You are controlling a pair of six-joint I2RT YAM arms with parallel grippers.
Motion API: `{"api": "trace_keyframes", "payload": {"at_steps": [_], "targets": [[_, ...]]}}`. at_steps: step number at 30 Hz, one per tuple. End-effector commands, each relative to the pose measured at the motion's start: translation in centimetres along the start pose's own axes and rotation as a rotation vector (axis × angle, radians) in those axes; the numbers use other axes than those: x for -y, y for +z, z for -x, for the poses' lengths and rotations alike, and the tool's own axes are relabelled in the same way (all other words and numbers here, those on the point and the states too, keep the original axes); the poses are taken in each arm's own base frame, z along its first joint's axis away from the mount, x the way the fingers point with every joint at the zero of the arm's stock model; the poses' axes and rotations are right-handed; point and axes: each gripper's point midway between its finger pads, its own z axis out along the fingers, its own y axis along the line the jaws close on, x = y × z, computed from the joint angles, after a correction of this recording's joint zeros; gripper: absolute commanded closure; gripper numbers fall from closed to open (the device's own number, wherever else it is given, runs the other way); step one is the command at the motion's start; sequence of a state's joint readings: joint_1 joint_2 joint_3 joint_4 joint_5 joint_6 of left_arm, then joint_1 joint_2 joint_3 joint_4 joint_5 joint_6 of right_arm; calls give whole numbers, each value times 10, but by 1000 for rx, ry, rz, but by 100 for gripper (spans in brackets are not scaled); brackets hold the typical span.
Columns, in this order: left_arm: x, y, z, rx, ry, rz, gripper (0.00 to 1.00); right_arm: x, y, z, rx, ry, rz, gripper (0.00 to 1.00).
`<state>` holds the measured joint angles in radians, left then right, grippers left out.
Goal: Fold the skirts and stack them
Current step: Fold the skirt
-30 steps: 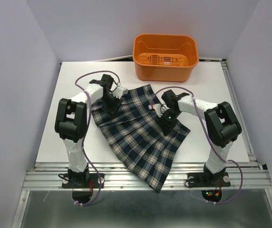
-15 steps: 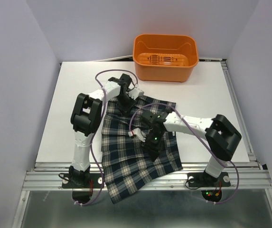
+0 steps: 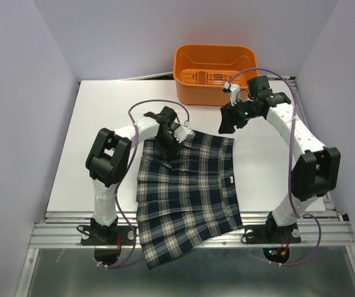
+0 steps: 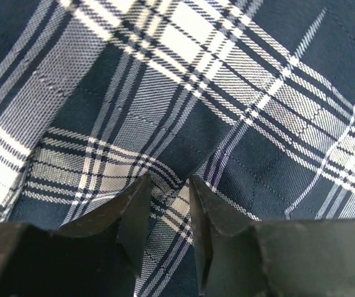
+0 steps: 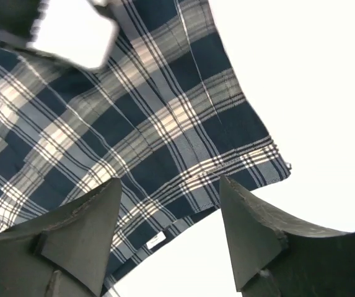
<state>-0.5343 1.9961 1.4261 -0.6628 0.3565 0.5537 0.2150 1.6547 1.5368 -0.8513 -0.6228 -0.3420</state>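
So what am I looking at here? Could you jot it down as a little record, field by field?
skirt: one, plaid, spread out on the table, near hem corner past the table's near edge
left jaws: nearly together, resting on the cloth in from the skirt's far left corner
right jaws: wide open, empty, raised off the cloth near the basket
basket: orange, at the far edge, nothing visible inside
folding: not yet done

blocked: basket (image 3: 215, 74) at far edge | passable: table (image 3: 96, 136) left of skirt (image 3: 189, 185)
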Motion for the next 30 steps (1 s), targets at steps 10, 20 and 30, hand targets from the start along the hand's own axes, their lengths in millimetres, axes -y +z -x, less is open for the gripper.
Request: {"api": "trace_keyframes", "payload": {"at_steps": [10,20,30], "targets": [[-33,-116,87,313,290,165,33,121,63,-62,-202,-4,-142,29],[-111,-105,143,371,359,305,33,124,96,-86,-221,19,-54,37],[-148,-51,136,277,446,335,32,123,99,-107,-262,-10,-37,64]]}}
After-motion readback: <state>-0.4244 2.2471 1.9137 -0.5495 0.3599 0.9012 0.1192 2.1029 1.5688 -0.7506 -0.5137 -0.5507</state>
